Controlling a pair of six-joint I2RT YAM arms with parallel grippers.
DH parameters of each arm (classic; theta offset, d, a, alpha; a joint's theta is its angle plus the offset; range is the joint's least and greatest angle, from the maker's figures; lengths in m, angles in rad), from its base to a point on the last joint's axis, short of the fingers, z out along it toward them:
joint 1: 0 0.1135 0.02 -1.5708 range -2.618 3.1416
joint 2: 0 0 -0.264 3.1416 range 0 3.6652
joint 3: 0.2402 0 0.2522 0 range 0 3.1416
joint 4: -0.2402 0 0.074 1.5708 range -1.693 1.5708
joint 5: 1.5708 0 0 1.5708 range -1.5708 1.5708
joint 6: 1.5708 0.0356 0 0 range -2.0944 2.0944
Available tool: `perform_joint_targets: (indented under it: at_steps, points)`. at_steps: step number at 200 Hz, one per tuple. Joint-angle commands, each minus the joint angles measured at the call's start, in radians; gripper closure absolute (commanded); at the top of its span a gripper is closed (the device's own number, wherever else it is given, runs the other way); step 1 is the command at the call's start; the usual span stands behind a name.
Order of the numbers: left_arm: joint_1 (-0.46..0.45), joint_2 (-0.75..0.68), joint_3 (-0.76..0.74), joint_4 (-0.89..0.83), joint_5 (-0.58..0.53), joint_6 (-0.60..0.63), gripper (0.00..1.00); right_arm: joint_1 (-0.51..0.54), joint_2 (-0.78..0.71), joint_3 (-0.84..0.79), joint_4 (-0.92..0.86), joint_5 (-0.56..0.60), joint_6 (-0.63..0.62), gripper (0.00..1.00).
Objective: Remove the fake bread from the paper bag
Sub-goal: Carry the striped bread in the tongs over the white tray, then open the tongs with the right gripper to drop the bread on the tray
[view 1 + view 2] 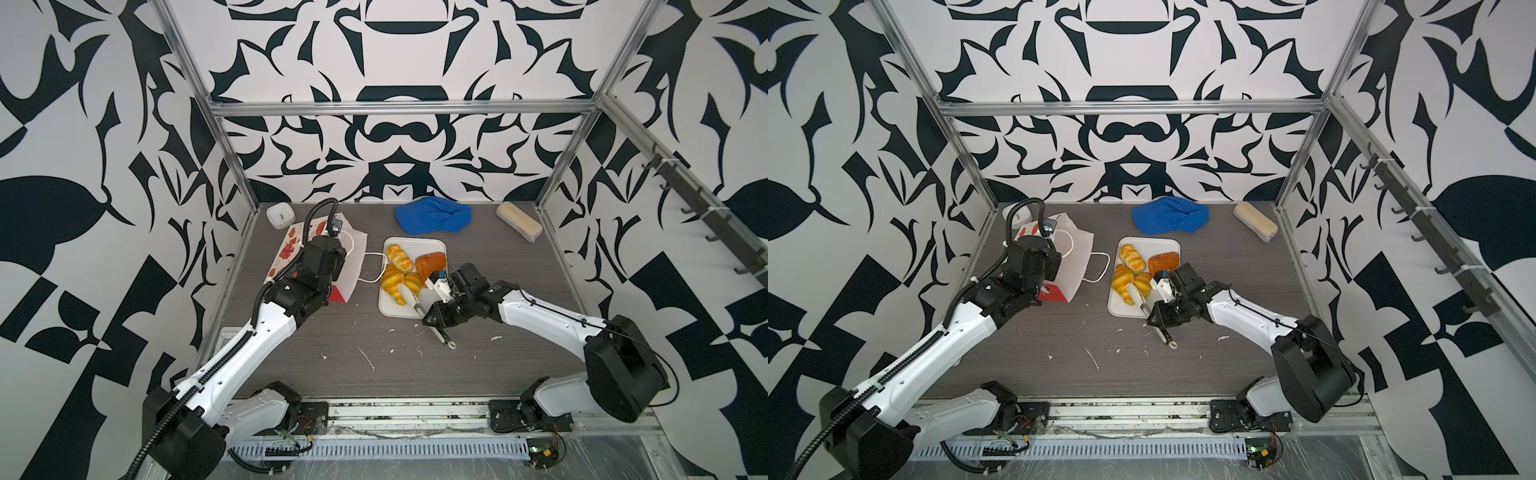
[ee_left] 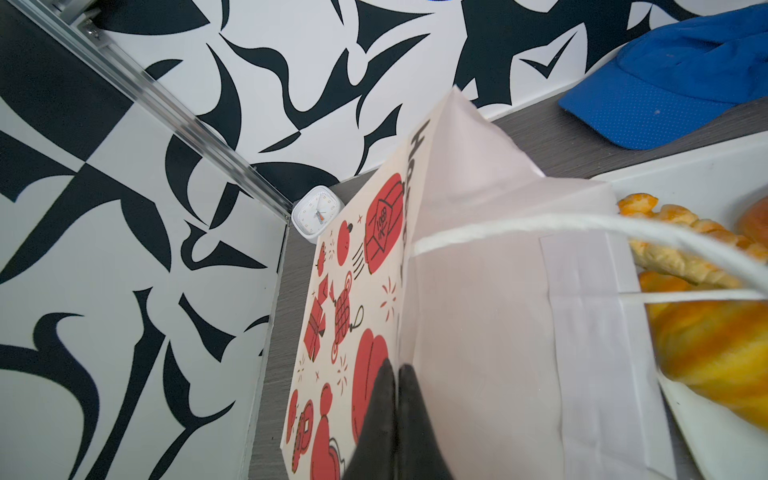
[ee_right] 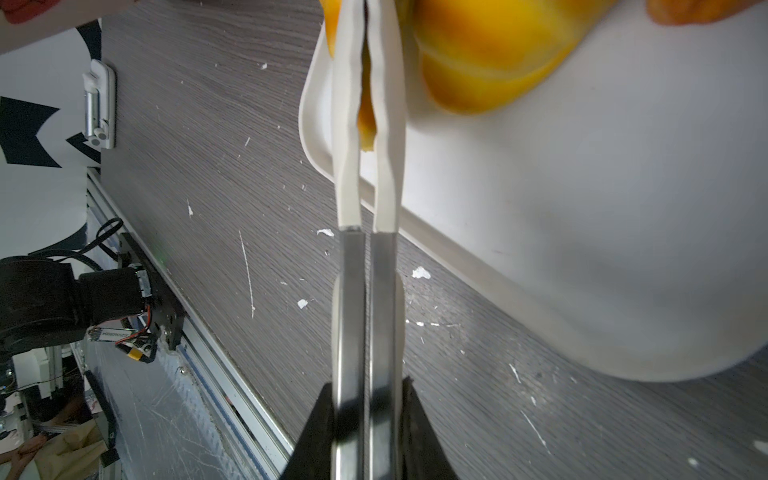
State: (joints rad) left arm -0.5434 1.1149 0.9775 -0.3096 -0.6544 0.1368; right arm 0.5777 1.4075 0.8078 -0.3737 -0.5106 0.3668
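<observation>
While on tray — two croissants; one loaf; one pastry

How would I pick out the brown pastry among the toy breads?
Look at the grey table, then the white tray near its middle. The brown pastry sits at the tray's far right corner. It alone is smooth and dark reddish brown; the braided loaf and two croissants beside it are yellow and ridged.

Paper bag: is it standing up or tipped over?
Tipped over. In a top view the paper bag lies on its side, white lining showing, mouth toward the tray. The left gripper pinches its wall.
</observation>
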Motion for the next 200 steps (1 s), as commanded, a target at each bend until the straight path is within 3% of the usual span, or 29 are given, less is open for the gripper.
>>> perform_joint_targets:
  at_steps: [1, 18, 47, 86, 200]
  points:
    - [0.003, 0.005, -0.003, 0.018, 0.008, -0.016, 1.0, -0.003, -0.034, -0.004, -0.029, 0.028, -0.012, 0.93]
    - [0.003, 0.01, -0.002, 0.017, 0.013, -0.016, 1.0, -0.003, -0.009, 0.003, -0.03, 0.002, -0.012, 0.9]
    - [0.003, 0.009, -0.002, 0.012, 0.013, -0.017, 1.0, -0.003, 0.007, 0.007, -0.035, -0.027, -0.014, 0.74]
    - [0.003, 0.006, -0.004, 0.015, 0.011, -0.016, 1.0, -0.003, -0.029, -0.004, -0.035, -0.026, -0.002, 0.65]
    - [0.003, 0.018, -0.004, 0.017, 0.021, -0.019, 1.0, -0.01, -0.15, -0.004, -0.117, 0.103, 0.001, 0.6]
